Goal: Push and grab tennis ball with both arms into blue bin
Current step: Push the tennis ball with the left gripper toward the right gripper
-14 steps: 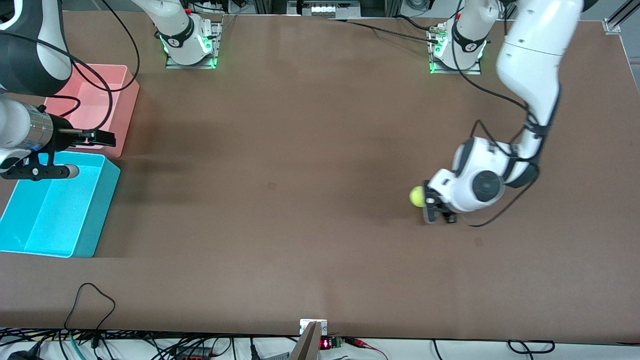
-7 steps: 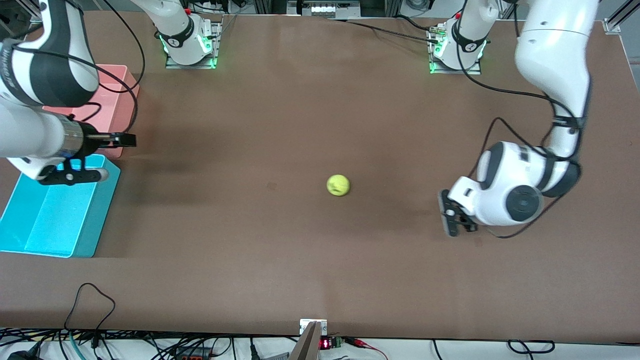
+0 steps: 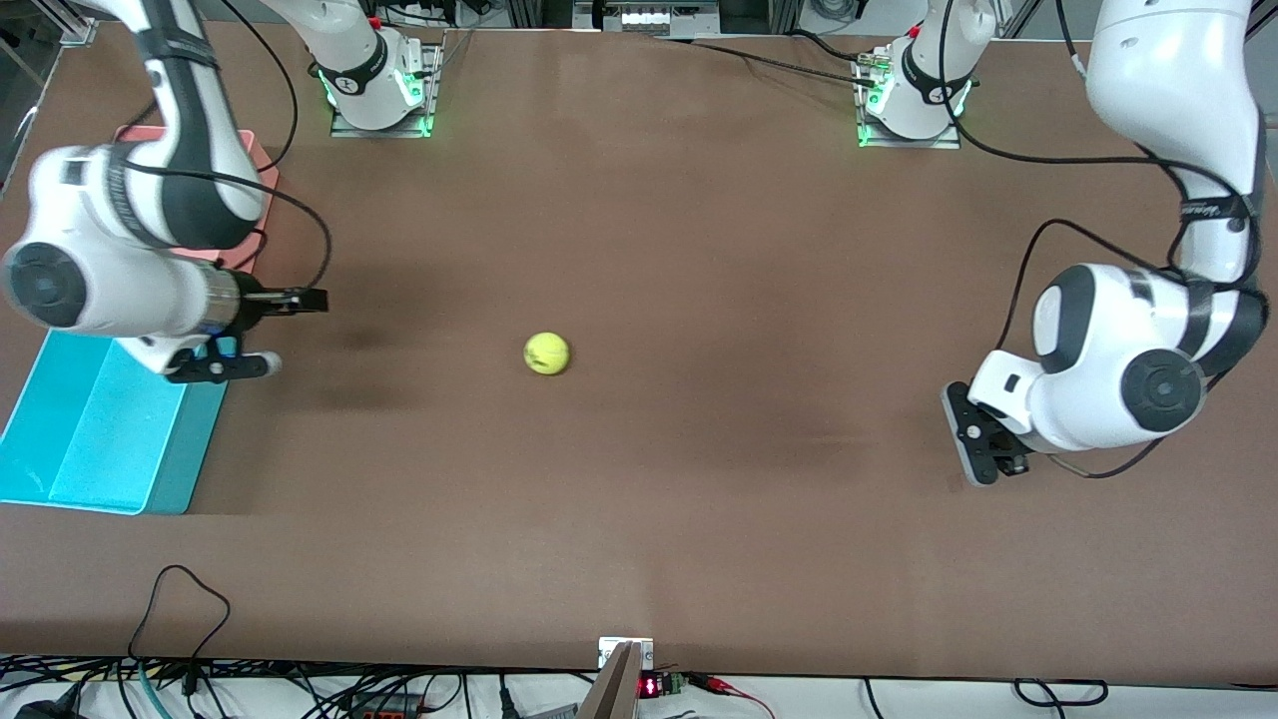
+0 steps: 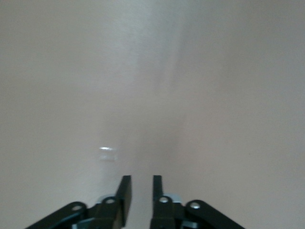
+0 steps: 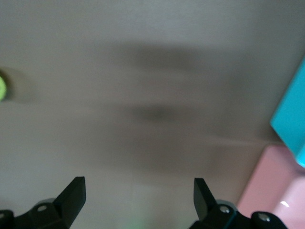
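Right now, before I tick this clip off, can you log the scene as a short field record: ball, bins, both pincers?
tennis ball: loose on the bare table, mid-table, touched by neither arm
blue bin: at the right arm's end, nearer the front camera than the pink bin
right pincer: open wide, empty, raised high beside the blue bin, pointing toward the ball
left pincer: narrow gap between its fingers, empty, raised well above the table at the left arm's end, apart from the ball

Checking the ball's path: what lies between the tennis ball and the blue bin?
In the front view, only bare brown table lies between the tennis ball and the blue bin, apart from the right gripper by the bin.
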You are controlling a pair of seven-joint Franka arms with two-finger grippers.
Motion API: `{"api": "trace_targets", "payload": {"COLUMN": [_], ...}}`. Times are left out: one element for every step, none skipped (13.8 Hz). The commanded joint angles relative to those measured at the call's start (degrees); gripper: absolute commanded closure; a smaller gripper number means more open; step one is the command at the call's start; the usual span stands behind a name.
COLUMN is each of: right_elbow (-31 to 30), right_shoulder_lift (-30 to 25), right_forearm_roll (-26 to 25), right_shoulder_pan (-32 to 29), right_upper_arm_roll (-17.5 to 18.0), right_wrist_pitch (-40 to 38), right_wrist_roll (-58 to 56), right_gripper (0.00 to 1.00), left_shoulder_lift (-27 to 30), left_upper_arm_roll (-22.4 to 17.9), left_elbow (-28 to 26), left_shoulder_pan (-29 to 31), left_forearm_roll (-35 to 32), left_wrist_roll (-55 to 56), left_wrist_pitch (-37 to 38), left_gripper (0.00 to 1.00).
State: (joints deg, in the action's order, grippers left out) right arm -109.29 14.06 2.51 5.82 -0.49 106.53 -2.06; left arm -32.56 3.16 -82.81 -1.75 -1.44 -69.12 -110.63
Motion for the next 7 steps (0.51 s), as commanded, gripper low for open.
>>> {"api": "trace_targets", "payload": {"right_elbow": [-18.11,-21.72,-24.11,-26.13,-27.55,-27.73,-27.74], "right_shoulder_lift": [-8.16,-8.60,-8.43,-8.00,-7.21,-6.07,-4.84], "right_forearm_roll": [0.13,0.04,0.04,0.04,0.04,-0.05,-0.22], "right_shoulder_pan": [-1.77,-4.22,-7.11,-9.49,-11.08,-12.14,-12.59], "right_upper_arm_roll": [2.76,3.99,5.39,6.19,6.37,6.38,6.38], "right_wrist_pitch": [13.40,16.66,19.65,22.99,26.07,27.49,28.64], "right_wrist_roll": [-7.39,-12.47,-19.83,-27.65,-33.91,-38.76,-42.89], "right_gripper": [0.00,0.00,0.00,0.00,0.00,0.00,0.00], "left_shoulder_lift": [1.10,1.18,1.10,1.36,2.06,2.67,3.55], "left_upper_arm_roll": [0.27,0.01,-0.35,-1.04,-1.14,-1.14,-1.23], "left_elbow": [2.64,3.78,4.06,4.23,3.80,3.53,3.36], "left_shoulder_pan": [0.61,0.61,0.61,0.61,0.52,0.35,0.26], "left_forearm_roll": [2.57,4.32,7.56,9.33,9.52,9.26,9.00], "left_wrist_roll": [-0.75,-0.49,-0.40,-0.14,1.17,2.75,5.64], "left_wrist_pitch": [1.47,0.94,0.77,-0.02,-1.42,-1.78,-2.22], "left_gripper": [0.00,0.00,0.00,0.00,0.00,0.00,0.00]}}
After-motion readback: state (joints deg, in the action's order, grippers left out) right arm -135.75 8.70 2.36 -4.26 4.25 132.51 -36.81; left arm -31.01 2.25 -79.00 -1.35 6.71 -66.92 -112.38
